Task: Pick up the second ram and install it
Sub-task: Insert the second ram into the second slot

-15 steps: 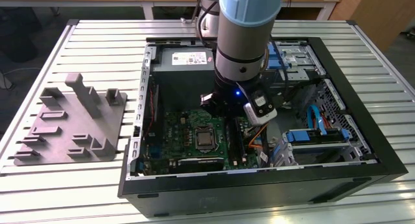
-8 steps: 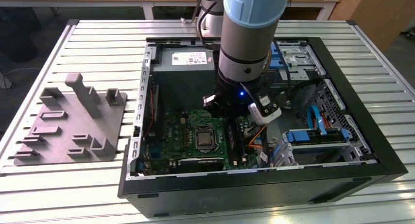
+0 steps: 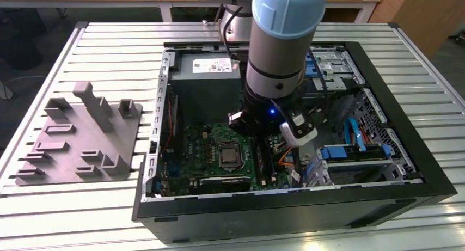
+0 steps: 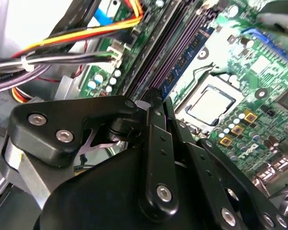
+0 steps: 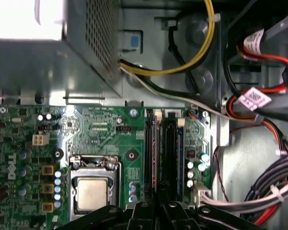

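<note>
Down inside the open computer case (image 3: pixel 291 207), my gripper (image 3: pixel 251 126) hangs over the memory slots of the green motherboard (image 3: pixel 207 147), on the side towards the exterior view's right of the processor socket (image 3: pixel 230 155).

The second ram (image 4: pixel 187 60) is a long thin dark-blue board standing on edge in the slot bank, in the slot nearest the processor (image 4: pixel 211 103). Small solder dots run along its face. Its near end sits right at my fingertips (image 4: pixel 151 96).

The second wrist view looks along the board's side, so the blue face shows. It also shows my gripper (image 4: pixel 152 98) drawn narrow, the two black fingers close together at the tips. I cannot tell whether they pinch the stick's edge or just rest above it.

The first wrist view looks straight down. There the second ram (image 5: pixel 153 153) is only a thin strip seen edge-on, with a wider black slot (image 5: pixel 169 153) beside it and my gripper (image 5: pixel 157 207) lined up with the strip. This view also takes in the processor (image 5: pixel 92 194), the perforated power supply wall (image 5: pixel 98 38) and a yellow cable (image 5: pixel 201 52).

The exterior view adds what the wrist cameras miss — the grey stepped fixture (image 3: pixel 80 136) on the slatted table (image 3: pixel 73 218), close beside the case on the exterior view's left.
</note>
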Tool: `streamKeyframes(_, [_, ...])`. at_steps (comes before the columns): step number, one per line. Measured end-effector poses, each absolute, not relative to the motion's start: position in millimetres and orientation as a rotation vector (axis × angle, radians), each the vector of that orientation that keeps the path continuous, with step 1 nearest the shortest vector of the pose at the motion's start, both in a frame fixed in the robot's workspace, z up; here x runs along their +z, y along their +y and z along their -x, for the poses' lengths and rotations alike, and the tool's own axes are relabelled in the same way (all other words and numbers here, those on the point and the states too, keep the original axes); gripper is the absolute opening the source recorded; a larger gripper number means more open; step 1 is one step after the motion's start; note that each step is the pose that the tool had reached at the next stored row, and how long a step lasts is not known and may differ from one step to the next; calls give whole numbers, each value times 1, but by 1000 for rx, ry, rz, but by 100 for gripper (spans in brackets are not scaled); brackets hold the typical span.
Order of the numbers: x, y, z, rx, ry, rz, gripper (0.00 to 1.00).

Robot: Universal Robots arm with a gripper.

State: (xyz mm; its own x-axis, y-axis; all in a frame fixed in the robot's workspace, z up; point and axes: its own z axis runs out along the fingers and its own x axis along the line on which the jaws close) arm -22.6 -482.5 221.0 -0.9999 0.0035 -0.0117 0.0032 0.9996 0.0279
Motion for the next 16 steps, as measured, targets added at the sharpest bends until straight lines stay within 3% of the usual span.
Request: streamKeyframes(16, [221,-487,23,42,3129,-45,14])
